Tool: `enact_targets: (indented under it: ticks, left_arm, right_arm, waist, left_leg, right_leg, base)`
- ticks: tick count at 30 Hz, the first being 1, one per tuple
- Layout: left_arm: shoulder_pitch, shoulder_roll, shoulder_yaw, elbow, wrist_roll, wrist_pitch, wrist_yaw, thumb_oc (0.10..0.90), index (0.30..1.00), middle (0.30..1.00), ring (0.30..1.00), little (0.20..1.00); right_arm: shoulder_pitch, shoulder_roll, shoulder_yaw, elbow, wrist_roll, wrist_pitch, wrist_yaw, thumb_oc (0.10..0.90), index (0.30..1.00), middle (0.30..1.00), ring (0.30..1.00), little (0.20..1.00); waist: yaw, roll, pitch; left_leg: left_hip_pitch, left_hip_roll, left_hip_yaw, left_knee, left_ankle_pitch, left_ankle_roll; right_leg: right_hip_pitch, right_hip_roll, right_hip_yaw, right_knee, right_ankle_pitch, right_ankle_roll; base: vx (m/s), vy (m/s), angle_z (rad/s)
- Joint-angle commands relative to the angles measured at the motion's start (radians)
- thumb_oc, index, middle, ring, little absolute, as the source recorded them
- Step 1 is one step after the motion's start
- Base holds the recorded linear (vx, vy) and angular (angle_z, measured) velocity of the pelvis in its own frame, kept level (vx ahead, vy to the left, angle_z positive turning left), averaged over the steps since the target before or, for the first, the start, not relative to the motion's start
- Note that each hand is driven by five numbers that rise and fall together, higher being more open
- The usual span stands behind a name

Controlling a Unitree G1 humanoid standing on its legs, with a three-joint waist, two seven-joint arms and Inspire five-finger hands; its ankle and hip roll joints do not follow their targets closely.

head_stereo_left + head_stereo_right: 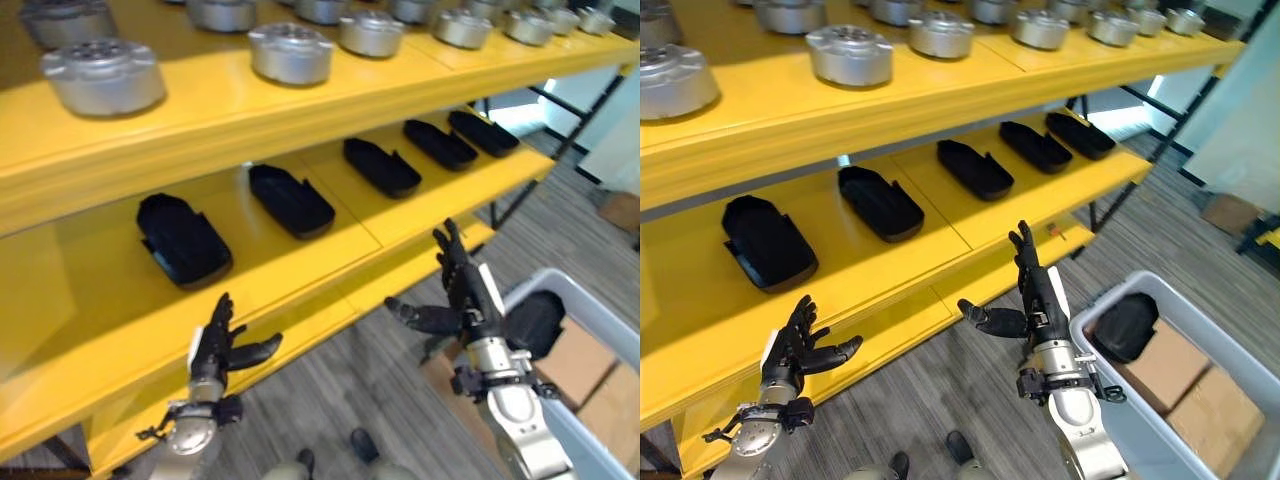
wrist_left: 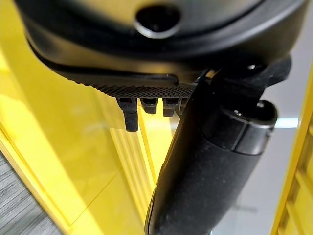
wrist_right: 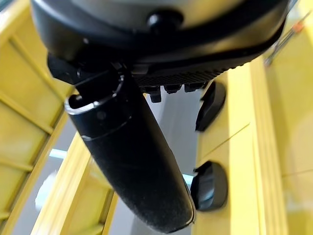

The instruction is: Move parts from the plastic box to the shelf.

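The yellow shelf (image 1: 940,270) carries five black parts (image 1: 878,203) in a row. The grey plastic box (image 1: 1200,330) at four o'clock holds one black part (image 1: 1125,326), just beside the empty right hand (image 1: 1038,300), fingers spread. The left hand (image 1: 795,355) at seven o'clock is likewise spread, empty.

The scene was brightly but unevenly lit from above. The yellow shelf (image 1: 300,215) carried a soft sheen, and the silver parts (image 1: 290,52) on its upper level showed pale highlights. Daylight glared white behind the shelf's far end. In both wrist views the thumb (image 3: 132,161) loomed close and soft, and the shelf boards beyond it were blurred.
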Motion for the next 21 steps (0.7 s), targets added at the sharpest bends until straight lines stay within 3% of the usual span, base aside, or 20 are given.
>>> enact_targets:
  ticks: [1, 3, 4, 6, 7, 8, 10, 13, 14, 21]
  left_arm:
    - [-0.095, 0.019, -0.014, -0.090, 0.025, -0.097, -0.023, 0.900, 1.000, 1.000, 1.000, 1.000]
    - [-0.103, 0.019, -0.013, -0.087, 0.023, -0.097, -0.018, 0.900, 1.000, 1.000, 1.000, 1.000]
    - [-0.107, 0.019, -0.011, -0.093, 0.025, -0.097, -0.008, 0.900, 1.000, 1.000, 1.000, 1.000]
    - [-0.111, 0.022, 0.000, -0.096, 0.025, -0.097, 0.012, 0.900, 1.000, 1.000, 1.000, 1.000]
    - [-0.111, 0.022, 0.001, -0.096, 0.025, -0.097, 0.012, 0.900, 1.000, 1.000, 1.000, 1.000]
    - [-0.101, 0.022, 0.010, -0.102, 0.022, -0.100, 0.015, 0.900, 1.000, 1.000, 1.000, 1.000]
    - [-0.091, 0.016, 0.017, -0.103, 0.018, -0.101, 0.017, 0.900, 1.000, 1.000, 1.000, 1.000]
    - [-0.101, 0.008, 0.010, -0.088, 0.013, -0.105, 0.008, 0.900, 1.000, 1.000, 1.000, 1.000]
    - [-0.102, -0.005, 0.003, -0.078, 0.016, -0.097, -0.002, 0.900, 1.000, 1.000, 1.000, 1.000]
    - [-0.112, -0.021, -0.010, -0.069, 0.016, -0.093, -0.017, 0.900, 1.000, 1.000, 1.000, 1.000]
  right_arm:
    - [-0.135, -0.032, -0.026, -0.028, -0.003, -0.078, -0.009, 0.900, 1.000, 1.000, 1.000, 1.000]
    - [-0.143, -0.026, -0.021, -0.024, -0.013, -0.077, -0.013, 0.900, 1.000, 1.000, 1.000, 1.000]
    - [-0.150, -0.018, -0.018, -0.019, -0.016, -0.078, -0.021, 0.900, 1.000, 1.000, 1.000, 1.000]
    - [-0.160, -0.003, -0.010, -0.004, -0.030, -0.077, -0.034, 0.900, 1.000, 1.000, 1.000, 1.000]
    - [-0.161, -0.002, -0.009, -0.004, -0.030, -0.077, -0.034, 0.900, 1.000, 1.000, 1.000, 1.000]
    - [-0.163, -0.002, -0.004, 0.001, -0.038, -0.078, -0.036, 0.900, 1.000, 1.000, 1.000, 1.000]
    - [-0.193, 0.000, 0.014, 0.024, -0.061, -0.075, -0.043, 0.900, 1.000, 1.000, 1.000, 1.000]
    - [-0.187, -0.003, 0.008, 0.028, -0.071, -0.072, -0.037, 0.900, 1.000, 1.000, 1.000, 1.000]
    - [-0.144, -0.010, -0.015, 0.021, -0.062, -0.078, -0.033, 0.900, 1.000, 1.000, 1.000, 1.000]
    - [-0.082, -0.045, -0.076, -0.005, -0.046, -0.091, -0.031, 0.900, 1.000, 1.000, 1.000, 1.000]
  waist:
    - [-0.010, 0.041, -0.052]
    - [-0.004, 0.042, -0.048]
    - [0.006, 0.047, -0.036]
    - [0.036, 0.061, -0.015]
    - [0.031, 0.060, -0.015]
    - [0.042, 0.072, -0.010]
    - [0.049, 0.080, -0.008]
    - [0.025, 0.062, -0.008]
    - [0.008, 0.051, -0.030]
    - [-0.048, 0.067, -0.073]
  left_leg:
    - [0.043, -0.017, -0.099, -0.133, 0.065, -0.027]
    - [0.038, -0.010, -0.079, -0.126, 0.059, -0.026]
    - [0.044, 0.000, -0.058, -0.123, 0.044, -0.020]
    - [0.070, 0.048, 0.034, -0.143, 0.030, -0.031]
    - [0.068, 0.046, 0.030, -0.144, 0.034, -0.031]
    - [0.082, 0.069, 0.068, -0.153, 0.027, -0.038]
    - [0.114, 0.108, 0.137, -0.182, 0.024, -0.048]
    - [0.138, 0.120, 0.162, -0.190, 0.011, -0.057]
    - [0.151, 0.133, 0.158, -0.202, 0.007, -0.068]
    - [0.208, 0.222, 0.166, -0.264, 0.048, -0.119]
  right_leg:
    - [0.099, 0.048, 0.024, -0.125, 0.103, -0.027]
    - [0.083, 0.050, 0.020, -0.111, 0.101, -0.022]
    - [0.065, 0.036, -0.036, -0.089, 0.092, -0.021]
    - [0.012, -0.093, -0.372, -0.079, 0.084, -0.026]
    - [0.012, -0.095, -0.377, -0.081, 0.086, -0.026]
    - [0.016, -0.157, -0.514, -0.090, 0.082, -0.040]
    - [0.007, -0.234, -0.672, -0.127, 0.117, -0.045]
    - [-0.003, -0.213, -0.618, -0.157, 0.145, -0.031]
    - [0.032, -0.188, -0.600, -0.198, 0.133, -0.046]
    - [0.047, -0.126, -0.596, -0.180, 0.093, -0.074]
  base:
    - [0.02, 0.065, -0.61]
    - [0.01, 0.035, -0.59]
    - [0.01, 0.020, -0.88]
    - [0.00, -0.016, -1.23]
    - [-0.02, -0.033, -1.24]
    - [-0.01, -0.039, -1.22]
    - [0.03, -0.088, -1.00]
    - [0.11, -0.184, -1.20]
    - [0.15, -0.241, -0.37]
    - [0.17, -0.225, 0.18]
